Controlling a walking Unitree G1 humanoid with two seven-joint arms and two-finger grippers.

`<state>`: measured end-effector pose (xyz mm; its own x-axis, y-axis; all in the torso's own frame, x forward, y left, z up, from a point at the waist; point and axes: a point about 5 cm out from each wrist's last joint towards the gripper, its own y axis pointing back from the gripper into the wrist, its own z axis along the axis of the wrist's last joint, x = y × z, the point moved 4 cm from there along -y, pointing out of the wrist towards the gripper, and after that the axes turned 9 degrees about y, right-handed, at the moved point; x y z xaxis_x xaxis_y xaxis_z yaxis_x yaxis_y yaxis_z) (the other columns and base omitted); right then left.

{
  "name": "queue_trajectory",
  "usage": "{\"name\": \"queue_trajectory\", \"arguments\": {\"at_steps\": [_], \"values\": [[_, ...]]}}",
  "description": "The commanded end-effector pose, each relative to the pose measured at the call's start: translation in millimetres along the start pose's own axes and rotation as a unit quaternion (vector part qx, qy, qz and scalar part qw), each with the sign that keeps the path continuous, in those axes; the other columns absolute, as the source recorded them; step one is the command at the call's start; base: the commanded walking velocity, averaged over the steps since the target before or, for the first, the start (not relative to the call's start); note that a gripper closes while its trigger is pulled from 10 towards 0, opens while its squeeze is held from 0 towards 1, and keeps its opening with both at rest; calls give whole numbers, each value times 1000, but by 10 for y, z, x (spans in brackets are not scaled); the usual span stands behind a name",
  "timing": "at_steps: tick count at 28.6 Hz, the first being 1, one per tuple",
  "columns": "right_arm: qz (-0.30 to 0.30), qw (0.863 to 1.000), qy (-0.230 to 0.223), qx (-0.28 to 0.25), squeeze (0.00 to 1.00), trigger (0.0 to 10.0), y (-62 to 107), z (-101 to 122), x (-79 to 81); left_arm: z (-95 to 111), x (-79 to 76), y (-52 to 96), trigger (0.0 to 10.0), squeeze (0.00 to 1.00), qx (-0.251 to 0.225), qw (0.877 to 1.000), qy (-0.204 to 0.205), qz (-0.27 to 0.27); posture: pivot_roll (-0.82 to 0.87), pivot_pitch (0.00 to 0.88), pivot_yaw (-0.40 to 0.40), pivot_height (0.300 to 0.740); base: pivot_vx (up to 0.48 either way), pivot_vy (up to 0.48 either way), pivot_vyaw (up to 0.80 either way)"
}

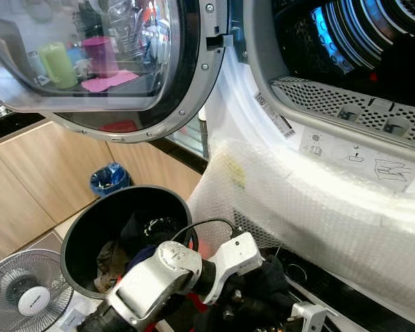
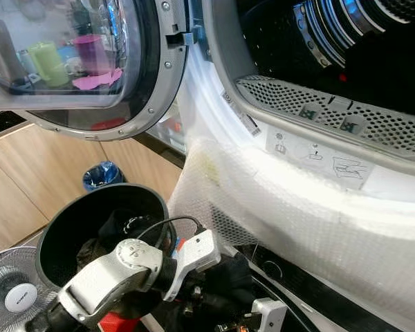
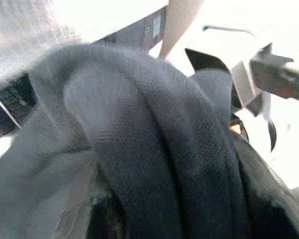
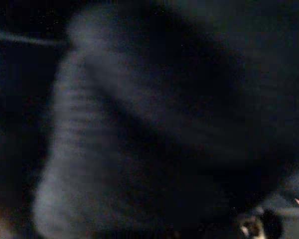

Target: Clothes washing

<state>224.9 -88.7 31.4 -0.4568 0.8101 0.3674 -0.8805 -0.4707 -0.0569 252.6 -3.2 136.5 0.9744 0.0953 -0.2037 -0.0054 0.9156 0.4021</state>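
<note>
Left gripper [image 1: 252, 294] buried in a bunched black fabric garment [image 1: 266, 283], grip state impossible to tell. Right gripper [image 1: 304, 319] alongside, state likewise unclear. Just left of them, round black plastic laundry bucket [image 1: 83, 228] with more clothes. Above, open front-loading white machine [image 1: 332, 180] wrapped in bubble film, 3 pictogram stickers [image 1: 353, 158], text unreadable. White floor fan [image 1: 21, 294] further left.

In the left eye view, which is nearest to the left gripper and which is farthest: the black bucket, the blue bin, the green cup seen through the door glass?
The left gripper is low in the view, buried in dark cloth.
1. Black bucket: just to its left, beside the arm.
2. Blue bin: farther left, on the floor by the wooden cabinets.
3. Green cup: farthest, high up, seen through the open door's glass.
</note>
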Motion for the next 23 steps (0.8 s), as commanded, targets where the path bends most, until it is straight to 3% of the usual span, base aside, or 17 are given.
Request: {"name": "queue_trajectory", "arguments": {"at_steps": [1,5,12,15,17,18,19,20,21,22,23], "values": [[10,999,-18,-26,0,0,-100,62,121,126,-44,78,10000,1000,-13,999,-30,-9,151,114,134,740,0,0,0],[9,999,-20,-25,0,0,-92,53,120,239,-10,222,10000,1000,-35,999,-33,-2,152,115,134,740,0,0,0],[8,999,-24,-25,0,0,-84,47,103,427,233,695,10000,1000,-48,995,-70,57,171,117,135,740,0,0,0],[8,999,-24,-23,0,0,-79,35,94,556,271,813,10000,1000,-81,990,-92,74,173,116,133,740,0,0,0],[8,999,-24,-22,0,0,-76,32,90,717,365,911,10000,1000,-126,979,-110,117,175,115,133,740,0,0,0],[8,999,-24,-21,0,0,-71,31,87,799,431,974,10000,675,-156,970,-112,145,176,112,132,740,0,0,0],[8,999,-24,-21,0,0,-67,31,84,849,473,1020,10000,675,-176,964,-112,163,176,112,132,740,0,0,0],[6,1000,-21,-21,0,0,-54,33,78,873,568,1093,10000,0,-193,953,-113,204,175,111,131,740,0,0,0],[6,1000,-21,-21,0,0,-54,33,78,873,568,1093,10000,0,-193,953,-113,204,175,111,131,740,0,0,0],[3,1000,-17,-23,0,0,-11,56,69,793,661,1180,10000,0,-211,939,-107,249,170,109,129,740,0,0,0],[3,1000,-17,-23,0,0,-11,56,69,793,661,1180,10000,0,-211,939,-107,249,170,109,129,740,0,0,0]]}}
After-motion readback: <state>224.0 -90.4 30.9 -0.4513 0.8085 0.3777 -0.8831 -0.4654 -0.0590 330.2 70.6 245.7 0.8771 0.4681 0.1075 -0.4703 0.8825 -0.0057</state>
